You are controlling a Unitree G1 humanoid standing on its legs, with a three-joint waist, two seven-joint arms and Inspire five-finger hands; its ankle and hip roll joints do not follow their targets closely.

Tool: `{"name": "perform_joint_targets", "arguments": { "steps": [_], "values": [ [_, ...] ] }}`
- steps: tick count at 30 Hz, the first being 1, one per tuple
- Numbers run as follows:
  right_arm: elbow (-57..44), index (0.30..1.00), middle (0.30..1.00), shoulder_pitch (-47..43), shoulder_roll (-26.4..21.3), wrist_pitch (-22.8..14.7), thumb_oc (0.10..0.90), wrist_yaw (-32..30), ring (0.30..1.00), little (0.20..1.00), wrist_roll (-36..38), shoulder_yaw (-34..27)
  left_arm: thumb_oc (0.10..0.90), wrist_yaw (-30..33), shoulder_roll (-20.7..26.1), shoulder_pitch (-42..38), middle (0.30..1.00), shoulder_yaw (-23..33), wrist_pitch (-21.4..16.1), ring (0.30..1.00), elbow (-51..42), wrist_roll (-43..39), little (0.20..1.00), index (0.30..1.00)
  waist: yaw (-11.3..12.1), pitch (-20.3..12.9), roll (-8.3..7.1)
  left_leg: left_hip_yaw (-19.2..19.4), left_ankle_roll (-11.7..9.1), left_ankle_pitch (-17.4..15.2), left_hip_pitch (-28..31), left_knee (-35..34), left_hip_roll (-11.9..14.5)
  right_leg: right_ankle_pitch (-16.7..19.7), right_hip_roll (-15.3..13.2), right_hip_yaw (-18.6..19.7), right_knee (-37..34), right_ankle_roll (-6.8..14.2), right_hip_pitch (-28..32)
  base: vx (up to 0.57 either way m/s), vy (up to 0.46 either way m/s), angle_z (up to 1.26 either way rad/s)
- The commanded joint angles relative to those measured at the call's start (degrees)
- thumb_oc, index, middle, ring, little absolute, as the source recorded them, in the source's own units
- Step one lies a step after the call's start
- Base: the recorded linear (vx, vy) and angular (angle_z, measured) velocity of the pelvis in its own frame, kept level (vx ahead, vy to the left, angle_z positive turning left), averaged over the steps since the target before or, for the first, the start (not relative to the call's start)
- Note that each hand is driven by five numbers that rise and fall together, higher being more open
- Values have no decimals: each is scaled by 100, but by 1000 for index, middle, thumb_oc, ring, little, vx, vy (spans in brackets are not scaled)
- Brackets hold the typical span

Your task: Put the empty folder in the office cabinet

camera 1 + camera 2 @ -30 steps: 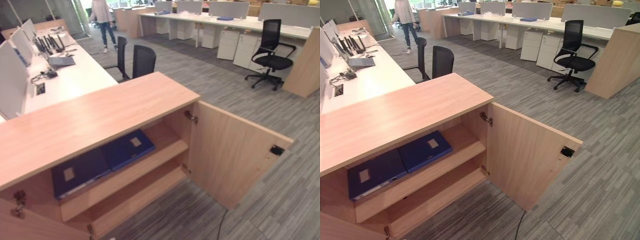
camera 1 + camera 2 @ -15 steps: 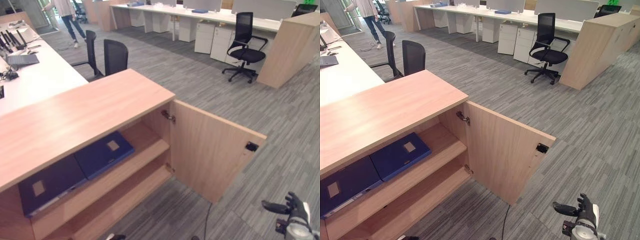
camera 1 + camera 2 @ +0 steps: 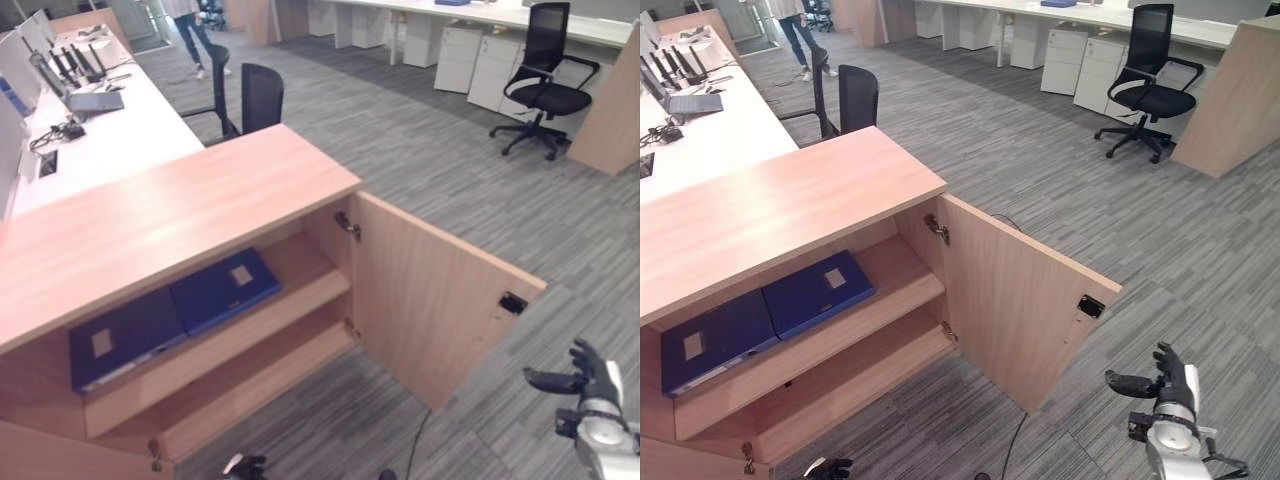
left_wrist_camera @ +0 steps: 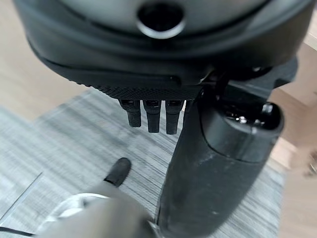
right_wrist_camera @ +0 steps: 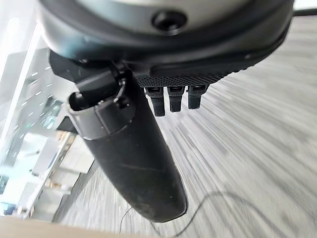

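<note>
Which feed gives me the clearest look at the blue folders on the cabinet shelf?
The left eye view: both blue folders lie flat, side by side on the cabinet's upper shelf, large and left of centre. The right eye view shows the same pair, pushed toward its edge.

Two dark-blue folders (image 3: 170, 310) lie flat, side by side, on the open wooden cabinet's (image 3: 200, 200) upper shelf

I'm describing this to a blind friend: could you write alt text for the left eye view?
An open wooden office cabinet holds two dark blue folders lying flat on its upper shelf, its door swung wide over grey carpet. The robot's right hand, empty with fingers relaxed, shows at the lower right; desks and office chairs stand behind.
</note>
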Motion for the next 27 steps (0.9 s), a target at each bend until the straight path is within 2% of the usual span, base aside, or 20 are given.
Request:
{"name": "perform_joint_targets", "arguments": {
  "steps": [1, 5, 6, 8, 13, 14, 16, 22, 23, 27],
  "values": [
    [-431, 900, 900, -538, -545, -502, 800, -72, 900, 900, -396, -132, 800, 79, 513, -126, 900, -211, 43, 900, 114, 297, 900, 900, 117, -219, -330, -20, -190, 493, 27, 85, 382, -1041, -178, 214, 43, 405, 191, -11, -18, 15],
    [-608, 900, 900, -917, -784, -568, 800, 285, 900, 900, -461, 349, 800, -26, 496, -44, 900, -326, 15, 900, -85, 358, 900, 900, 233, -232, -286, -45, -242, 621, 14, -56, 402, -1099, -134, 147, 43, 375, 194, -5, -9, 4],
    [-600, 900, 900, -930, -786, -569, 800, 285, 900, 900, -460, 361, 800, -27, 495, -42, 900, -319, 15, 900, -86, 358, 900, 900, 226, -231, -285, -44, -243, 624, 16, -61, 402, -1099, -133, 147, 43, 375, 193, 0, 0, 0],
    [-831, 900, 900, -1283, -815, -654, 800, 484, 900, 900, -454, 863, 800, 15, 501, -116, 900, -316, -3, 900, 32, 359, 900, 900, 274, -260, -297, -19, -275, 674, 37, -128, 419, -1117, -93, 144, 43, 354, 195, 0, 0, 0],
    [-1320, 900, 900, -1446, -872, -783, 800, 843, 900, 900, -249, 1329, 800, 38, 505, -131, 900, -241, -15, 900, 33, 331, 900, 900, 329, -275, -311, -21, -318, 773, 43, -159, 447, -1136, -65, 135, 43, 329, 212, -5, -8, -3],
    [-1635, 900, 900, -1474, -978, -816, 800, 1199, 900, 900, -131, 1642, 800, 19, 533, -113, 900, -209, -26, 900, 10, 333, 900, 900, 365, -288, -324, -27, -339, 813, 39, -165, 463, -1144, -48, 129, 43, 319, 218, 0, 0, 0],
    [-1928, 900, 900, -1571, -1155, -828, 800, 1492, 900, 900, -48, 1979, 800, -22, 559, -86, 900, -207, -38, 900, -31, 365, 900, 900, 396, -297, -339, -24, -353, 834, 50, -172, 482, -1147, -33, 113, 43, 318, 222, -11, -6, -4],
    [-2597, 900, 900, -2069, -1293, -966, 800, 2157, 900, 900, 677, 2970, 800, -111, 592, -69, 900, -205, -96, 900, -24, 354, 900, 900, 456, -326, -365, -5, -382, 905, 44, -177, 513, -1146, -17, 114, 43, 311, 213, -2, 0, -1],
    [-2595, 900, 900, -2080, -1294, -965, 800, 2158, 900, 900, 682, 2979, 800, -111, 590, -68, 900, -198, -96, 900, -24, 354, 900, 900, 449, -326, -363, -5, -382, 906, 44, -178, 513, -1146, -17, 114, 43, 311, 213, 0, 0, 0],
    [-3580, 900, 900, -2216, -1095, -977, 800, 2976, 900, 900, 2198, 3721, 800, -147, 586, -96, 900, -196, -111, 900, 49, 356, 900, 900, 470, -356, -387, -1, -408, 982, 25, -197, 542, -1128, -19, 84, 43, 311, 199, -5, 2, 1]
  ]
}}
